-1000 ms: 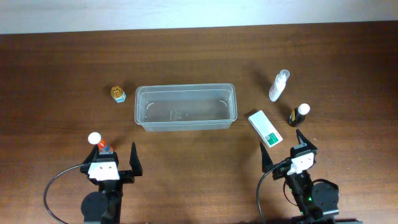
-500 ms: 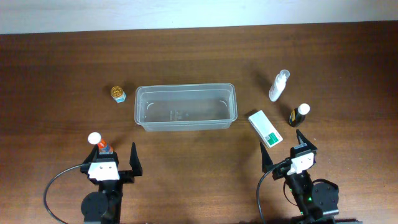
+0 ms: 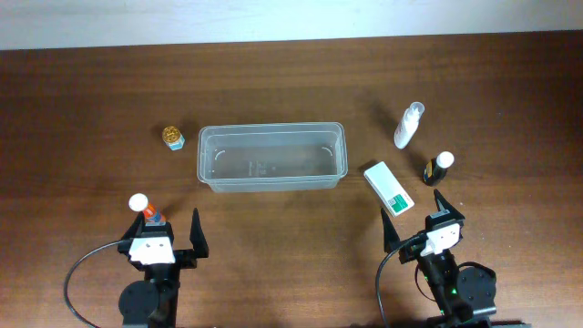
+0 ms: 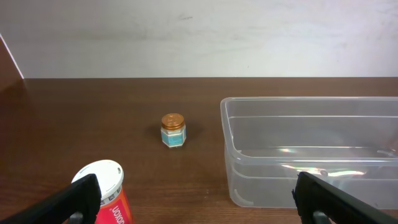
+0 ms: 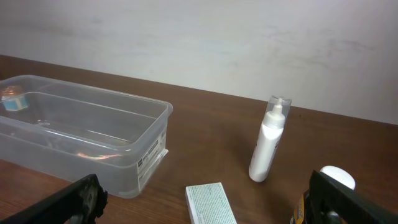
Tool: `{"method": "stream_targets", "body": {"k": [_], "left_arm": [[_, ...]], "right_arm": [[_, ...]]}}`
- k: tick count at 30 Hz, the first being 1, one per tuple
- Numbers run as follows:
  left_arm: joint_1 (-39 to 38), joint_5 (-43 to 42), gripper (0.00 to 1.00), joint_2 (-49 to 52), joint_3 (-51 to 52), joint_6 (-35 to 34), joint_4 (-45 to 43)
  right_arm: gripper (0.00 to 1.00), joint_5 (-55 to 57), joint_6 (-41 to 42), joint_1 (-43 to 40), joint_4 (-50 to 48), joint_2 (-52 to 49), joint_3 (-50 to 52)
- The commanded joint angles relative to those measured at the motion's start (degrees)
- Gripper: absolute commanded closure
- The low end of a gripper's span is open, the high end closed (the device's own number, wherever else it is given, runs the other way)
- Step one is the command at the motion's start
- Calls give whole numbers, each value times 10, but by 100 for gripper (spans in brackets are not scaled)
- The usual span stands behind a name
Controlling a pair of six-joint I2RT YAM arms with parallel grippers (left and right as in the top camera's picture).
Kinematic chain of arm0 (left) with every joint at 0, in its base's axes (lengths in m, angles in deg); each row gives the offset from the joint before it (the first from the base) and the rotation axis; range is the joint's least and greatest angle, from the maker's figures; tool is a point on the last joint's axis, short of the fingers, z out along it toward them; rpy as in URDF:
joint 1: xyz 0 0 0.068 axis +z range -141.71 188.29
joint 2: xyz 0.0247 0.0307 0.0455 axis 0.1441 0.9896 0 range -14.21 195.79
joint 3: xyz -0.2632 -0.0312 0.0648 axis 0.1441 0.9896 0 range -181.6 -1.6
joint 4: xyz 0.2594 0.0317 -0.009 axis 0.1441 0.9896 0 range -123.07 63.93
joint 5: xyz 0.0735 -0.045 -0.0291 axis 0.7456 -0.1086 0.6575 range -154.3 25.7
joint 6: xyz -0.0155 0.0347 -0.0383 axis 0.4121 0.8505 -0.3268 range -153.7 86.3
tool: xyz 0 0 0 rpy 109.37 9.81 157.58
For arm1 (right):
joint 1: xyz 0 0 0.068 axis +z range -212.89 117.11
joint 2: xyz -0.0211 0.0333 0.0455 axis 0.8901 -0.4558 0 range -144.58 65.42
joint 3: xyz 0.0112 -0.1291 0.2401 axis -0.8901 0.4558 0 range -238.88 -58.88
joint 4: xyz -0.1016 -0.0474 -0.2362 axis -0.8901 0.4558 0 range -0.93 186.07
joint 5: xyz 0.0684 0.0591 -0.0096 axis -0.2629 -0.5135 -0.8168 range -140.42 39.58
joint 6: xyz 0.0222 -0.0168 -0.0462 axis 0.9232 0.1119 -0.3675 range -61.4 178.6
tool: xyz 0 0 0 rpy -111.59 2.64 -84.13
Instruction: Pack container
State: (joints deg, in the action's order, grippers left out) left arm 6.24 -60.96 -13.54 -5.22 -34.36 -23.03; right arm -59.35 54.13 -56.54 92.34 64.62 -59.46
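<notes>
The container (image 3: 272, 158) is a clear, round-cornered rimmed tub; left tool (image 3: 169, 224) and right tool (image 3: 414, 216) gape wide, gripping nothing.

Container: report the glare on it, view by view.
Overhead: the container shows only faint pale glints on its floor. Left wrist: bright white streaks along its floor. Right wrist: softer streaks on the floor.

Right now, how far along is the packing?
Nothing is packed: the container is empty. Nothing is in hand: the left pincer and right pincer are open and hold nothing. Left to pack: the small jar, red bottle, spray bottle, dark bottle and box, all on the table.
</notes>
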Motion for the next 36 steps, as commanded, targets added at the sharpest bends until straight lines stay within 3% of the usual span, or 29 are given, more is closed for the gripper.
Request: {"method": "stream_targets", "body": {"k": [1, 27, 36], "left_arm": [[3, -6, 1, -3, 6, 2, 0], [3, -6, 1, -3, 6, 2, 0], [3, -6, 1, -3, 6, 2, 0]], "right_arm": [[2, 3, 2, -4, 4, 6, 3], [2, 3, 36, -4, 4, 6, 1], [2, 33, 61, -4, 19, -8, -63]]}}
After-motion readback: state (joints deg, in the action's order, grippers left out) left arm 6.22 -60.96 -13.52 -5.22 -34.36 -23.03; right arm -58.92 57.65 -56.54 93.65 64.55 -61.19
